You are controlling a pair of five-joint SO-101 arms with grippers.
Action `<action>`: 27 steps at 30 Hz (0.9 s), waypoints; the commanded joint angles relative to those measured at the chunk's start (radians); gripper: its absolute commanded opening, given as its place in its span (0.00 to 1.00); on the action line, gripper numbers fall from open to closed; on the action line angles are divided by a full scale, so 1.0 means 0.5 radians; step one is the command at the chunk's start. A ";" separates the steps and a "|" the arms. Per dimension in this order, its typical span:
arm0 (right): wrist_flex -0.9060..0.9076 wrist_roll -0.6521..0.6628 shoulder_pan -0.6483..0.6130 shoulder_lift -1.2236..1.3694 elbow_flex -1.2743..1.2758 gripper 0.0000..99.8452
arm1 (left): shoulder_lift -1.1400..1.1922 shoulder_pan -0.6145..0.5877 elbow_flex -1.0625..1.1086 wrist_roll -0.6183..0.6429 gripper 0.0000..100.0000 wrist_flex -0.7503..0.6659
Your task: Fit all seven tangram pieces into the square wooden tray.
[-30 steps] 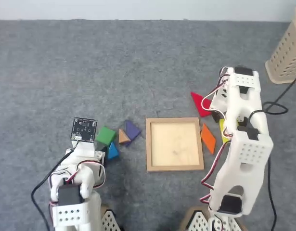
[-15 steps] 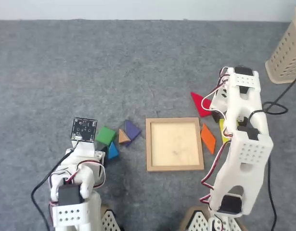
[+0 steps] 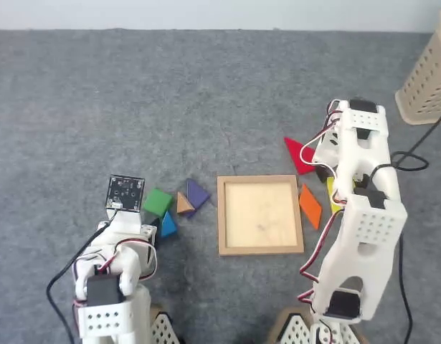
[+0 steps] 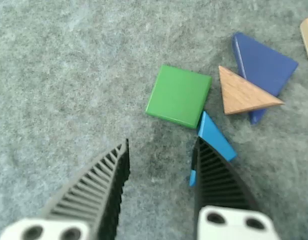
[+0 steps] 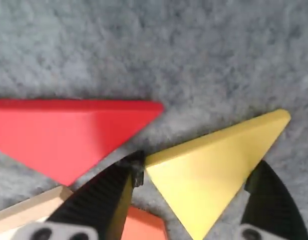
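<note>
- The square wooden tray (image 3: 221, 215) lies bare at the middle of the grey mat (image 3: 134, 93). None of the seven pieces is inside yet, so the task appears to be at its very start.
- Left of the tray sits a cluster of four pieces. A green square (image 4: 179, 96) has a blue triangle (image 4: 216, 142) touching its near corner, and a wooden triangle (image 4: 245, 93) rests against a dark-blue piece (image 4: 264, 62), the one nearest the tray.
- The left gripper (image 4: 161, 150) hangs low on the near side of the green square. Its jaws are spread over bare mat, one tip just beside the blue triangle — apparently lined up for a pick.
- Right of the tray lie a red triangle (image 3: 299, 154) on the far side, an orange parallelogram (image 3: 310, 205) just beside the rim, and a yellow triangle (image 5: 214, 165).
- The right gripper (image 5: 196, 180) sits over the yellow triangle, jaws spread to either side of it and one tip at its corner. It looks placed to pinch the piece across its width, though no squeeze is evident.
</note>
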 commanded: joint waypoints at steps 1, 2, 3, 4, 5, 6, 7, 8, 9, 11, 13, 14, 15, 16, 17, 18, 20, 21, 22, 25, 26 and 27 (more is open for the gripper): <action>-0.032 -0.028 0.035 -0.005 -0.080 0.24 | -0.034 -0.006 -0.017 -0.006 0.19 0.009; -0.032 -0.028 0.035 -0.005 -0.080 0.22 | -0.034 -0.006 -0.017 -0.006 0.19 0.009; -0.032 -0.028 0.035 -0.005 -0.080 0.22 | -0.034 -0.006 -0.017 -0.006 0.19 0.009; -0.032 -0.028 0.035 -0.005 -0.080 0.22 | -0.034 -0.006 -0.017 -0.006 0.19 0.009; -0.032 -0.028 0.035 -0.005 -0.080 0.22 | -0.034 -0.006 -0.017 -0.006 0.19 0.009; -0.029 -0.028 0.035 -0.005 -0.077 0.22 | -0.034 -0.006 -0.017 -0.006 0.19 0.009; -0.023 -0.028 0.035 -0.005 -0.077 0.22 | -0.034 -0.006 -0.017 -0.006 0.19 0.009; -0.014 -0.028 0.035 -0.005 -0.077 0.22 | -0.034 -0.006 -0.017 -0.006 0.19 0.009; -0.011 -0.025 0.035 -0.008 -0.077 0.22 | -0.034 -0.006 -0.017 -0.006 0.19 0.009; 0.011 -0.015 0.038 -0.023 -0.077 0.21 | -0.034 -0.006 -0.017 -0.006 0.19 0.009; 0.041 -0.003 0.048 -0.029 -0.083 0.17 | -0.034 -0.006 -0.017 -0.006 0.19 0.009; 0.044 0.037 0.051 -0.044 -0.083 0.16 | -0.034 -0.006 -0.017 -0.006 0.19 0.009; 0.041 0.089 0.054 -0.066 -0.083 0.15 | -0.034 -0.006 -0.017 -0.006 0.19 0.009; 0.048 0.126 0.057 -0.097 -0.080 0.14 | -0.034 -0.006 -0.017 -0.006 0.19 0.009; 0.060 0.153 0.057 -0.137 -0.074 0.14 | -0.034 -0.006 -0.017 -0.006 0.19 0.009; 0.084 0.169 0.057 -0.173 -0.074 0.14 | -0.034 -0.006 -0.017 -0.006 0.19 0.009; 0.121 0.184 0.054 -0.253 -0.068 0.14 | -0.034 -0.006 -0.017 -0.006 0.19 0.009; 0.121 0.187 0.054 -0.293 -0.049 0.14 | -0.034 -0.006 -0.017 -0.006 0.19 0.009; 0.112 0.206 0.051 -0.336 -0.018 0.14 | -0.034 -0.006 -0.017 -0.006 0.19 0.009; 0.057 0.288 0.038 -0.486 0.126 0.14 | -0.034 -0.006 -0.017 -0.006 0.19 0.009; 0.026 0.310 0.038 -0.545 0.184 0.14 | -0.034 -0.006 -0.017 -0.006 0.19 0.009; -0.008 0.316 0.038 -0.606 0.245 0.14 | -0.034 -0.006 -0.017 -0.006 0.19 0.009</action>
